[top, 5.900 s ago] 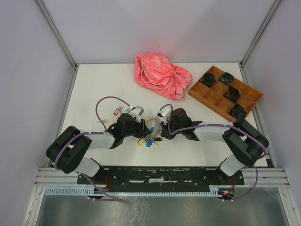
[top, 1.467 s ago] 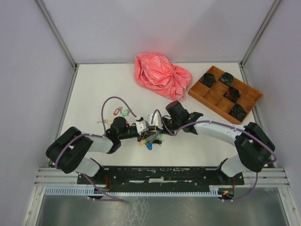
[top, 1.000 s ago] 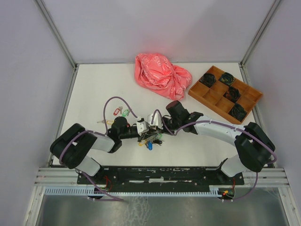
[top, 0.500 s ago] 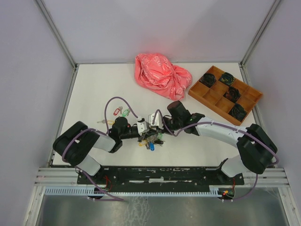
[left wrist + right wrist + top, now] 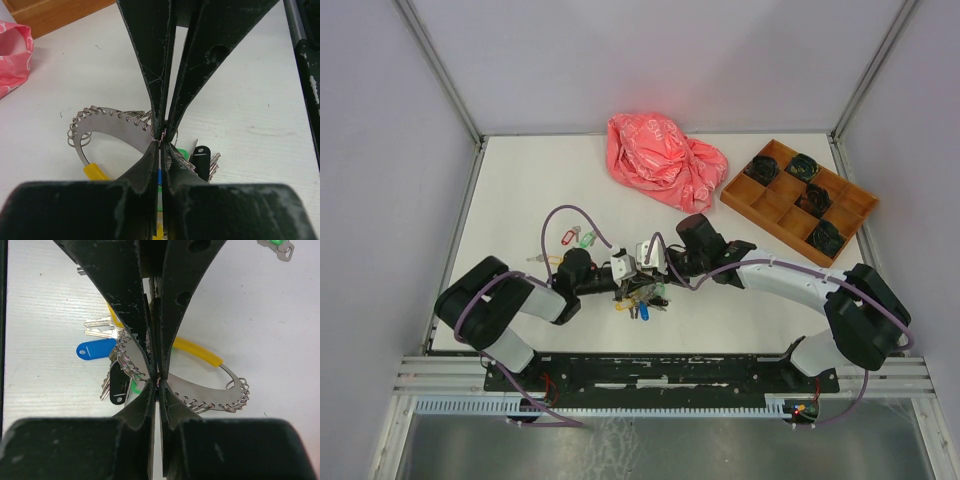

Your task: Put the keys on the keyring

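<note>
1. Here, the keyring [image 5: 200, 390] is held up above the counter [image 5: 520, 180] between the two arms. It is a silver crescent with a yellow sleeve, and a bunch of keys [image 5: 95, 350] hangs at one end.
2. The left gripper [image 5: 159, 145] and right gripper [image 5: 158, 386] meet tip to tip at that keyed end.
   - Right jaws are clamped on the keyring's edge.
   - Left jaws are together to a hairline on thin metal. Whether that is ring wire or a small loop, I cannot tell.
3. Handling, my guess: light, stiff and springy. The bare metal looks slick and is likely to twist out of a point pinch. The yellow sleeve should give a surer hold.
4. Loose keys [image 5: 568, 238] lie near the left arm. Their tags look the easiest place to take hold.
5. The counter is white, matte and flat. A pink bag [image 5: 665, 160] and a wooden tray [image 5: 760, 222] sit well apart at the back, so there is ample room.
</note>
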Motion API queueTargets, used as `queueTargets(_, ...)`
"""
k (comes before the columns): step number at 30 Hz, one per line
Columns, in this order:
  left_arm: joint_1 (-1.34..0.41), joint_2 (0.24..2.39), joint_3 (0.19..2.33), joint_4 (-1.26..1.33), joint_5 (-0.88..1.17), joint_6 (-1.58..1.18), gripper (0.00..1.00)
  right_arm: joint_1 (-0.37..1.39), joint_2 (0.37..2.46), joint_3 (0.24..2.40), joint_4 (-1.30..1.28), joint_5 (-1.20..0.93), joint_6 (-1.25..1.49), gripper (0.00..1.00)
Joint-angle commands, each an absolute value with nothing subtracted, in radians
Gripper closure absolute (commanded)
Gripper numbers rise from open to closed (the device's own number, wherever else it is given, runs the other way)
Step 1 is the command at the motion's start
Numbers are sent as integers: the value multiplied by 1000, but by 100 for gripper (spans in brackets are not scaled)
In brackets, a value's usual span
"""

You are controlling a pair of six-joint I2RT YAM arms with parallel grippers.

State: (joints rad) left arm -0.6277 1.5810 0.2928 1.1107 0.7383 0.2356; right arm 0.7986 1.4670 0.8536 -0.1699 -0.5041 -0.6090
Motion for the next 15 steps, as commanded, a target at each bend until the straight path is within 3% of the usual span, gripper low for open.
queueTargets(1,-626,1579,301,1222,758,209,97,806,1435,850,-122,-529,-587,90)
queueTargets(5,-626,1513,292,1143,723,235,97,805,1398,838,-129,-463,-559,83)
queueTargets(9,-628,1398,367,764,658,312,97,805,1322,767,-12,-395,-458,66)
queueTargets(15,-635,1228,388,580,585,385,97,805,1191,628,171,-310,-402,59)
